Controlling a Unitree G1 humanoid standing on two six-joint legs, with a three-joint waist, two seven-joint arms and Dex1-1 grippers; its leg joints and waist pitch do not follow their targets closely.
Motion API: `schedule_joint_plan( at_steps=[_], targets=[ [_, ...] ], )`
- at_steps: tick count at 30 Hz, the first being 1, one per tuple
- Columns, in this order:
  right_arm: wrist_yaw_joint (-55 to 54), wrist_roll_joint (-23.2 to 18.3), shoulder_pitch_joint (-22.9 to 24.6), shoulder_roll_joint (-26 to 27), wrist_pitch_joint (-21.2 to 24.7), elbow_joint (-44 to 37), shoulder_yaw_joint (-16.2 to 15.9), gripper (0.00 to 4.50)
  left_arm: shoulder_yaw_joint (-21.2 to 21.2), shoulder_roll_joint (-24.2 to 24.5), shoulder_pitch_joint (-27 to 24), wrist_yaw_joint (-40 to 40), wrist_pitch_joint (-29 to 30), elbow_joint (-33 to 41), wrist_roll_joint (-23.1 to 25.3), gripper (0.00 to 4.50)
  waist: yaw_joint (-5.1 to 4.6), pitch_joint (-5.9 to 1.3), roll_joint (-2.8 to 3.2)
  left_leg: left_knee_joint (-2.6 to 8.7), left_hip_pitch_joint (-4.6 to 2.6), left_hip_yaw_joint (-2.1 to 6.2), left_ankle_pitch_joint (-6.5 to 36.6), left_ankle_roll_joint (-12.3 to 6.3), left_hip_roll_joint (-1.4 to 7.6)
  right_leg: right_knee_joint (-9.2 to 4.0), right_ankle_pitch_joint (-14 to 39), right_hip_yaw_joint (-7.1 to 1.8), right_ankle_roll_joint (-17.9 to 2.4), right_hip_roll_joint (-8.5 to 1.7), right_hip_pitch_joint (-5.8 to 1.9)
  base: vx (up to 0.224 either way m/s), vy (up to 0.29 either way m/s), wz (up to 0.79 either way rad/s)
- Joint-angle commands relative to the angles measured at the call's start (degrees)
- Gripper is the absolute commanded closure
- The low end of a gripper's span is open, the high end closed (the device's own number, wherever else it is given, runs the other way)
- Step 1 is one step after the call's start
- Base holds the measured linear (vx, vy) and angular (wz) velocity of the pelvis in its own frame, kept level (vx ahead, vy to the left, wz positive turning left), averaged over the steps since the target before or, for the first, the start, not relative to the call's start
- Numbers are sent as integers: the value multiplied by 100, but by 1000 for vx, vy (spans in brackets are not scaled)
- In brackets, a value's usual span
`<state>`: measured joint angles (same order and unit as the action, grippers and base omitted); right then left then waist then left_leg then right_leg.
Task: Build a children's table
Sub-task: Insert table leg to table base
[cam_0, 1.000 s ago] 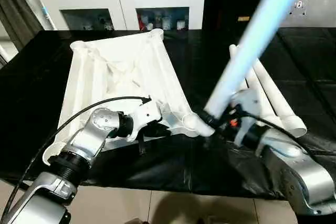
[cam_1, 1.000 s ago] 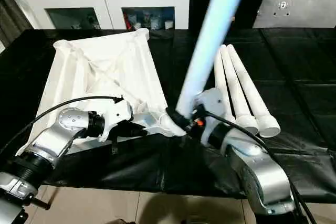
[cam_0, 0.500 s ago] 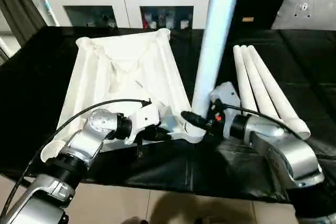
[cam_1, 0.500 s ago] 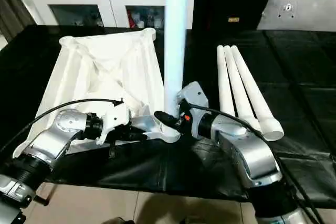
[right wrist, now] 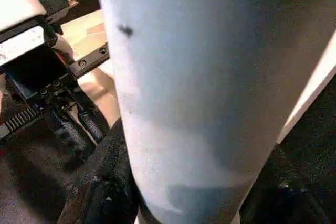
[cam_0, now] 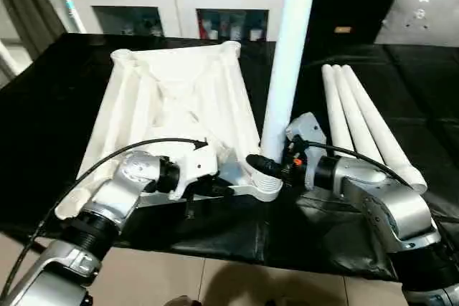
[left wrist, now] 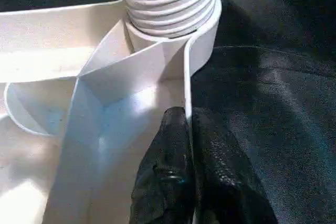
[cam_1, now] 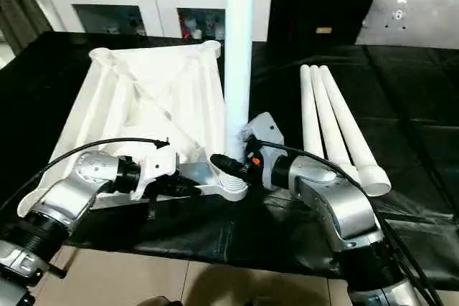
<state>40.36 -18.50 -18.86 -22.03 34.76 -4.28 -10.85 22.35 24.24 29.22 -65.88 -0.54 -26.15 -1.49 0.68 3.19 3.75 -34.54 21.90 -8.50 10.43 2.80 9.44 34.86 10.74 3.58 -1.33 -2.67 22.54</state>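
the white tabletop (cam_0: 168,109) lies upside down on the left half of the black-covered desk (cam_0: 50,98), ribbed underside up, with round sockets at its corners. the left pincer (left wrist: 185,156) is clamped on the thin near-edge wall of the top, one black finger on each side, just beside the near right corner socket (cam_0: 267,188). in that socket stands the first leg (cam_0: 287,62), almost upright, its threaded end showing several turns still above the socket rim in the left wrist view. the right pincer (cam_0: 267,168) is clamped around the leg low down, just above the socket. to do this step well, the leg should probably be kept square to the socket while it is turned, with the left grip holding the top so it does not spin or slide on the cloth; a tilted leg could cross the threads. further right, three spare legs (cam_0: 362,116) lie side by side, flared ends near. the upper end of the standing leg is cut off by the frame, and how deep the threads have gone into the socket cannot be told.
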Motion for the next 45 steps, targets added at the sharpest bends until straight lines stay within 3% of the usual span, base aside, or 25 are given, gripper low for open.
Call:
schedule_joint_plan(
  at_steps=[1, 2, 3, 6, 8, 10, 12, 14, 19, 20, 26, 30, 31, 34, 37, 38, 39, 45],
  targets=[
    [-17, 11, 180, 27, 145, 279, -99, 259, 36, -46, 88, 7, -116, -5, 47, 450, 11, -353, -34, 388, -71, 64, 1153, -247, 326, -481, 1439, -314, -1121, -528, -305, 0, 0, 0],
    [-27, -30, 217, 64, 138, 293, -40, 259, 22, -43, 86, 15, -112, -5, 42, 450, 12, -356, 12, 393, -84, 74, 1247, -206, 327, -479, 1542, -311, -1108, -530, -303, 0, 0, 0],
    [-33, -100, 290, 110, 111, 331, 64, 259, 6, -46, 89, 32, -101, -5, 41, 450, 6, -363, -46, 396, -85, 70, 1288, -195, 334, -494, 1560, -317, -1101, -536, -304, 0, 0, 0],
    [-59, -278, 491, 226, 26, 405, 266, 259, -41, -55, 105, 92, -116, -48, 45, 450, 18, -371, -36, 390, -86, 65, 1250, -204, 328, -492, 1528, -320, -1106, -544, -305, 0, 0, 0],
    [-104, -370, 608, 319, -38, 431, 394, 259, -100, -76, 114, 146, -136, -86, 38, 450, 24, -350, 32, 406, -89, 74, 1321, -193, 327, -495, 1513, -316, -1107, -539, -292, 0, 0, 0],
    [-141, -429, 689, 406, -84, 447, 496, 259, -145, -97, 122, 172, -142, -119, 26, 450, 8, -344, -11, 415, -99, 69, 1425, -181, 323, -513, 1609, -309, -1102, -533, -294, 0, 0, 0],
    [-152, -449, 799, 467, -179, 434, 537, 259, -159, -110, 132, 192, -155, -157, 37, 450, 9, -305, 52, 426, -124, 75, 1663, -137, 313, -554, 1983, -307, -1037, -545, -270, 0, 0, 0],
    [-152, -415, 970, 527, -355, 370, 529, 259, -167, -120, 146, 213, -175, -209, 55, 450, -2, -298, 61, 457, -138, 101, 1850, -65, 325, -569, 2140, -307, -966, -539, -269, 0, 0, 0],
    [-89, -37, 1134, 361, -808, 295, 239, 259, -163, -114, 162, 179, -192, -247, 65, 450, -2, -291, 51, 460, -115, 94, 1737, -142, 308, -557, 2000, -314, -1001, -547, -287, 0, 0, 0],
    [-37, 65, 1104, 288, -853, 326, 145, 259, -150, -103, 171, 157, -201, -252, 79, 450, -2, -285, 73, 459, -118, 94, 1725, -159, 308, -557, 2030, -311, -995, -546, -280, 0, 0, 0],
    [410, 352, 868, -17, -936, 546, -259, 259, -90, -85, 222, 73, -270, -274, 136, 450, -38, -228, 38, 477, -125, 106, 1954, -175, 305, -590, 2463, -306, -890, -541, -251, 0, 0, 0],
    [837, 543, 766, -314, -990, 678, -610, 259, -70, -63, 251, 32, -303, -279, 160, 450, -56, -202, 45, 486, -127, 112, 2023, -185, 313, -602, 2517, -314, -850, -538, -240, 0, 0, 0],
    [927, 567, 748, -374, -994, 696, -684, 259, -64, -51, 260, 13, -313, -280, 166, 450, -45, -168, 56, 500, -122, 112, 1993, -211, 322, -602, 2420, -328, -879, -547, -220, 0, 0, 0],
    [1196, 544, 751, -495, -959, 694, -838, 259, -53, -8, 294, -77, -336, -271, 165, 450, -45, -156, 44, 511, -108, 109, 1925, -261, 323, -586, 2195, -329, -949, -542, -244, 0, 0, 0],
    [1351, 561, 816, -569, -979, 651, -939, 259, -60, 41, 340, -178, -334, -225, 157, 450, -42, -45, 13, 554, -113, 108, 1983, -296, 333, -611, 2235, -340, -931, -550, -202, 0, 0, 0],
    [1399, 540, 824, -576, -976, 645, -959, 259, -59, 43, 366, -197, -341, -245, 158, 450, -40, -57, 23, 563, -127, 114, 1985, -287, 344, -608, 2195, -339, -942, -552, -218, 0, 0, 0],
    [1518, 497, 842, -599, -956, 622, -1022, 259, -50, 40, 442, -251, -384, -309, 161, 450, -39, -13, 14, 583, -128, 116, 2020, -302, 349, -618, 2168, -342, -947, -547, -202, 0, 0, 0],
    [1843, 418, 803, -629, -852, 570, -1249, 259, -60, -9, 805, -375, -458, -624, 188, 450, -39, 46, -8, 619, -113, 96, 1739, -401, 350, -619, 1765, -341, -1054, -572, -239, 0, 0, 0]
  ],
)
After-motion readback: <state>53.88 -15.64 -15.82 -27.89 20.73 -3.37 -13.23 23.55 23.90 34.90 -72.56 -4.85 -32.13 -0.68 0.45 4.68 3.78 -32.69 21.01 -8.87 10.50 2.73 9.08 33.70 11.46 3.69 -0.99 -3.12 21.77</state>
